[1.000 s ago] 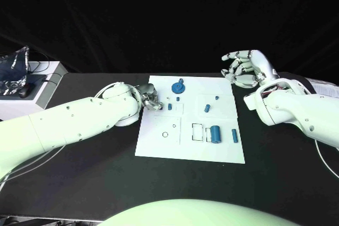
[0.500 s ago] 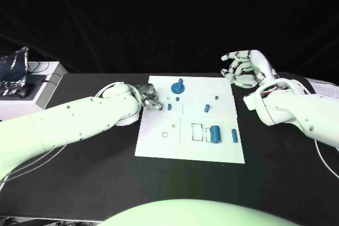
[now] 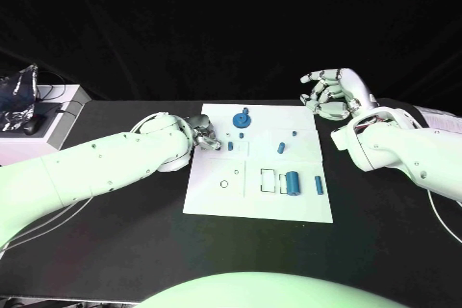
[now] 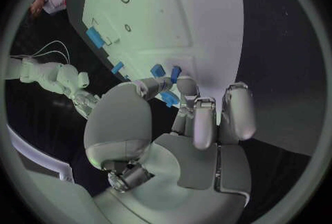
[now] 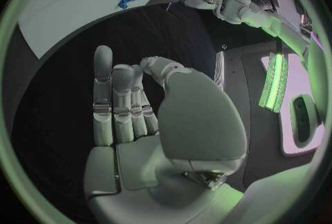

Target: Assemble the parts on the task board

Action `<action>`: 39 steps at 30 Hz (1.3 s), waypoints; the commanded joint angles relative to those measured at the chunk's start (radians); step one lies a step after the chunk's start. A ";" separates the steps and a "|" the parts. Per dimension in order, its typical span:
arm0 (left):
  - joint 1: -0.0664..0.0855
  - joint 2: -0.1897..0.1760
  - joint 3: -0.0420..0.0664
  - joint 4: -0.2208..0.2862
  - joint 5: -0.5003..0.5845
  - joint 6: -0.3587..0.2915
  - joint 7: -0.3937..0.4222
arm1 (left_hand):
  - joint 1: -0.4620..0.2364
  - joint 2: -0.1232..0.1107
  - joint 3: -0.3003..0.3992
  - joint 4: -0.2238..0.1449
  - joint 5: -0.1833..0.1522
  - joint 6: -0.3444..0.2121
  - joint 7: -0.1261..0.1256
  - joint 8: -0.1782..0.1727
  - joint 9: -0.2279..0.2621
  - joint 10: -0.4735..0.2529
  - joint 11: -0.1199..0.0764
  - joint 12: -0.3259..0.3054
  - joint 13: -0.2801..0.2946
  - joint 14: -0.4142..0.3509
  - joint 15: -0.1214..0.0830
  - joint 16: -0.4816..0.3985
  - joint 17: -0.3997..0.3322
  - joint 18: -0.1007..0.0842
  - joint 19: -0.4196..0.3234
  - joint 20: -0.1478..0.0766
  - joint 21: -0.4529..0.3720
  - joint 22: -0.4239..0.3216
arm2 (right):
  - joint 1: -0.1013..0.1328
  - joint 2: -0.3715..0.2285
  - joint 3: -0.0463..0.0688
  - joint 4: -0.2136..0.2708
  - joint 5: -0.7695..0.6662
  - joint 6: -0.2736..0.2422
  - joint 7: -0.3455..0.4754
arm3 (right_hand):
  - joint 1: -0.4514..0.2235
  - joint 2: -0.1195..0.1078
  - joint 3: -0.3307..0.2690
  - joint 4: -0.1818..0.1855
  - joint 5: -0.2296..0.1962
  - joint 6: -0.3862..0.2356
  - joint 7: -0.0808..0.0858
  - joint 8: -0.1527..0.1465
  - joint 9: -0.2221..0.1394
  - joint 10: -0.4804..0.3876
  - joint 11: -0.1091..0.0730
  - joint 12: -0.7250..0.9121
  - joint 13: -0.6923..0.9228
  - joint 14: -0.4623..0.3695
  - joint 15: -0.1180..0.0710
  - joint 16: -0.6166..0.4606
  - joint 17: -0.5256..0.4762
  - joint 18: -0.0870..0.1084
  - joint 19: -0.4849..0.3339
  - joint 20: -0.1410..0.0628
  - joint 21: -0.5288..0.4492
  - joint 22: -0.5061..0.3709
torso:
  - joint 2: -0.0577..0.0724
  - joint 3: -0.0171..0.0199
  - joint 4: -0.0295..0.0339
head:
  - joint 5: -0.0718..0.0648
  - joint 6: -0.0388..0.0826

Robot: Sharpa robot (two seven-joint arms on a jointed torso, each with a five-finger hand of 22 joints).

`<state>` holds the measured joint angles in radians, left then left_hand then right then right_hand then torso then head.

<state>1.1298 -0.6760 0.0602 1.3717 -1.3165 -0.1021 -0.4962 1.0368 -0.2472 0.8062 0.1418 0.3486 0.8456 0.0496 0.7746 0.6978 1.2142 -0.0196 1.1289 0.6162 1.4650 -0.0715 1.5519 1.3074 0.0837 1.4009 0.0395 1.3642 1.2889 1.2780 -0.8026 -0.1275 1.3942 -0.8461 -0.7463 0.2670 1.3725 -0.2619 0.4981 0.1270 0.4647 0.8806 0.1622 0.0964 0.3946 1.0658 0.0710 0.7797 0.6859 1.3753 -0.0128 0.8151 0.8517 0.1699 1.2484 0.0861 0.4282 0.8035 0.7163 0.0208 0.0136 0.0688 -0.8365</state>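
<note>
The left hand [image 3: 200, 135] sits at the left edge of the task board [image 3: 241, 204], its fingers [image 4: 196, 120] curled in so the tips meet on a small blue part [image 4: 168, 98]; it grips that piece just above the board, probably because a seat lies close by; beside it on the board stands another small blue part [image 3: 231, 146]. Further out lie a round blue knob [image 3: 243, 119] near the far edge, a short blue peg [image 3: 283, 147] towards the middle, and a blue cylinder [image 3: 294, 183] with a slim blue pin [image 3: 320, 184] beside an outlined slot nearer the robot. The right hand [image 3: 330, 94] hangs off the far right corner, holding nothing, fingers loosely curled, likely parked clear of the work.
</note>
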 commanded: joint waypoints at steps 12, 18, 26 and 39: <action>-0.007 0.006 -0.006 -0.002 0.012 0.010 -0.009 | -0.033 -0.008 -0.106 0.079 -0.003 0.016 0.001 -0.021 -0.010 -0.005 -0.001 -0.007 0.003 0.090 -0.006 -0.008 0.213 -0.010 0.001 -0.006 -0.010 -0.005 | 0.000 0.000 0.000 0.001 -0.004 0.007 0.008 | -0.006 -0.001 0.004 0.000 0.005 -0.001 0.005 0.004 0.001 -0.007 0.001 0.006 -0.002 0.009 0.001 -0.007 0.003 0.011 0.010 0.000 -0.007 -0.002 | -0.001 -0.0002 0.0007 | -0.002 0.000; -0.007 0.007 -0.006 -0.003 0.010 0.009 -0.012 | -0.031 -0.008 -0.136 0.102 -0.002 0.017 0.002 -0.025 -0.012 -0.006 -0.001 -0.007 0.004 0.090 -0.005 -0.009 0.212 -0.009 0.002 -0.005 -0.011 -0.006 | 0.000 0.000 0.000 0.000 -0.004 0.008 0.008 | -0.006 0.000 0.004 0.000 0.005 -0.001 0.005 0.004 0.001 -0.007 0.001 0.006 -0.002 0.009 0.001 -0.009 0.002 0.011 0.010 0.000 -0.007 -0.002 | -0.001 0.0005 0.0005 | -0.002 0.001; -0.007 0.008 -0.006 -0.007 0.009 0.008 -0.017 | -0.029 -0.005 -0.203 0.147 0.000 0.016 0.005 -0.032 -0.015 -0.011 0.002 -0.009 0.003 0.089 -0.003 -0.010 0.210 -0.008 0.000 -0.004 -0.016 -0.011 | 0.000 0.000 0.000 0.000 -0.004 0.008 0.008 | -0.006 0.000 0.004 0.000 0.005 -0.001 0.005 0.004 0.001 -0.007 0.001 0.006 -0.002 0.009 0.001 -0.009 0.002 0.011 0.010 0.000 -0.007 -0.002 | 0.000 0.0004 0.0002 | -0.002 0.002; -0.007 0.008 -0.005 -0.007 -0.003 0.002 -0.026 | -0.044 0.006 -0.293 0.150 0.003 0.006 0.010 -0.042 -0.018 -0.023 0.007 -0.016 -0.006 0.088 0.001 -0.014 0.205 -0.007 -0.003 -0.001 -0.022 -0.017 | 0.000 0.000 0.000 -0.002 -0.004 0.009 0.007 | -0.006 -0.001 0.005 -0.001 0.008 -0.002 0.005 0.003 0.001 -0.007 0.001 0.007 -0.003 0.009 0.001 -0.009 0.003 0.011 0.010 0.000 -0.008 -0.002 | 0.000 0.0000 0.0005 | -0.001 0.002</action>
<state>1.1263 -0.6695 0.0577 1.3657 -1.3130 -0.1043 -0.5098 0.9998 -0.2476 0.5154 0.2929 0.3491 0.8516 0.0548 0.7371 0.6826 1.1980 -0.0115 1.1180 0.6105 1.4650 -0.0713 1.5442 1.3074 0.0837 1.4008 0.0396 1.3477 1.2727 1.2780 -0.8026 -0.1275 1.3920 -0.8461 -0.7460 0.2664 1.3726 -0.2620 0.4981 0.1270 0.4687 0.8789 0.1605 0.0964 0.3942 1.0663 0.0716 0.7838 0.6840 1.3753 -0.0128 0.8113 0.8535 0.1699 1.2484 0.0861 0.4245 0.8035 0.7161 0.0209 0.0139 0.0670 -0.8341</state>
